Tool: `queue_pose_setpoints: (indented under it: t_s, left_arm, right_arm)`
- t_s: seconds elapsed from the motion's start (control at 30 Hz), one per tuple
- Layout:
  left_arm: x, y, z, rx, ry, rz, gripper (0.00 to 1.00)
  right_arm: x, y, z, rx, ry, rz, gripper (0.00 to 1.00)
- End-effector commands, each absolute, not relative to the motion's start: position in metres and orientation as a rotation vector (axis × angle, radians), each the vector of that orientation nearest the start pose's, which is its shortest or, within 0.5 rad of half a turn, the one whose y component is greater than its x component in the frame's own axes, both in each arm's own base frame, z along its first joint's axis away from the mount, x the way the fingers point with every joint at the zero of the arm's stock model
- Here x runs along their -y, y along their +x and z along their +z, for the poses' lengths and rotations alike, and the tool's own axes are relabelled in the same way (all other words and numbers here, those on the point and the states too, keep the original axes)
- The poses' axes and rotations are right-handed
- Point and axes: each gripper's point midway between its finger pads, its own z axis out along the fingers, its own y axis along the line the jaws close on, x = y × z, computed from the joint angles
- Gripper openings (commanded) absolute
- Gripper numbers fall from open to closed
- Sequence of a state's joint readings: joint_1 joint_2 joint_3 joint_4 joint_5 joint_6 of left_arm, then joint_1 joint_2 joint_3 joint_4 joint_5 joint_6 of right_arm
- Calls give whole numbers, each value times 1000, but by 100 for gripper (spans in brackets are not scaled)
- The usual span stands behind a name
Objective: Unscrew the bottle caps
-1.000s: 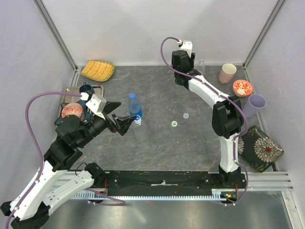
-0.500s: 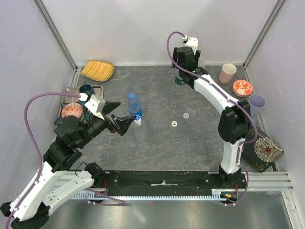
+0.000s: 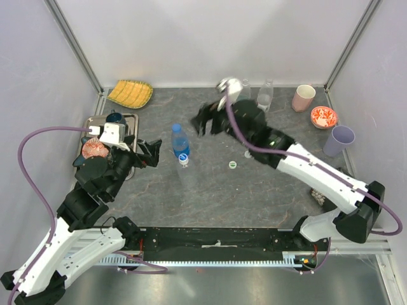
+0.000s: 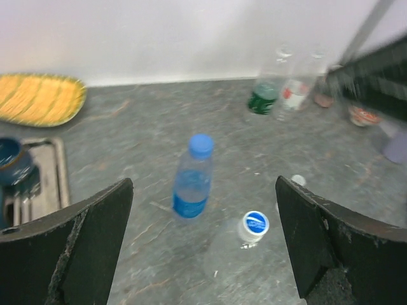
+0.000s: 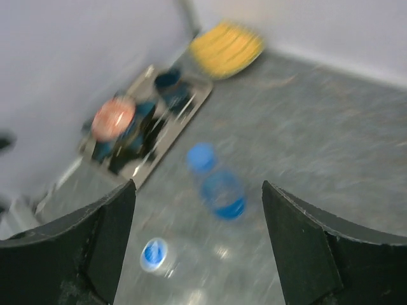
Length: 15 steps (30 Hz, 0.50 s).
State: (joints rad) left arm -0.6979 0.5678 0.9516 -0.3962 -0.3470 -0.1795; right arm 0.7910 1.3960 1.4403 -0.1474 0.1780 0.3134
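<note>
Arms: right arm [image 3: 299, 162] has swung away from the back wall and now reaches high across the middle of the table [image 3: 210, 197], blurred; left arm [image 3: 95, 184] has pulled back toward the tray [image 3: 129, 117].
Right gripper [image 3: 205, 119]: over the table behind the blue bottle [image 3: 180, 143]; claw wide, nothing in it.
Left gripper [image 3: 150, 154]: claw wide, empty, facing the blue bottle, clear of it.
Tray: left side of table; holds dark blue cup [image 3: 114, 117] and pink patterned bowl [image 3: 95, 148]; insides not readable.
Blue bottle: mid-table, upright, long axis vertical, blue cap [image 4: 201, 145] on top.
Back bottles: green-label bottle [image 4: 261, 100] and clear bottle [image 4: 289, 94], upright, side by side near back wall, uncovered since the arm left; tops too blurred to judge.
Small clear bottle [image 4: 230, 241]: just beside blue bottle, near side, upright, white-and-blue cap [image 4: 255, 223] on, facing up.
Loose caps: white-and-green cap [image 3: 233, 164] and white cap [image 3: 248, 154], flat on table right of blue bottle, apart.
</note>
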Motion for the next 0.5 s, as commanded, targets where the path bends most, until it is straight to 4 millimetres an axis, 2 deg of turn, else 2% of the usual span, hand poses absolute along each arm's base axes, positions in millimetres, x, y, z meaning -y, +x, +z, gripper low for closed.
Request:
queue_pose_setpoints:
  t_s: [0.0, 0.03, 0.13, 0.27, 0.47]
  left_arm:
    - [78, 226, 341, -1657, -104, -276, 99]
    - [76, 224, 340, -1659, -114, -280, 100]
    - [71, 218, 335, -1657, -150, -299, 100]
    - [71, 212, 329, -1652, -151, -337, 100]
    - [70, 207, 327, -1661, -141, -349, 100]
  right_arm:
    - [-359, 276, 314, -1822, -527, 753, 89]
    - [-370, 260, 310, -1817, -582, 767, 93]
    - [-382, 244, 293, -1831, -637, 742, 98]
    - [-391, 239, 267, -1879, -661, 719, 98]
    - [-400, 244, 244, -1906, -650, 659, 98]
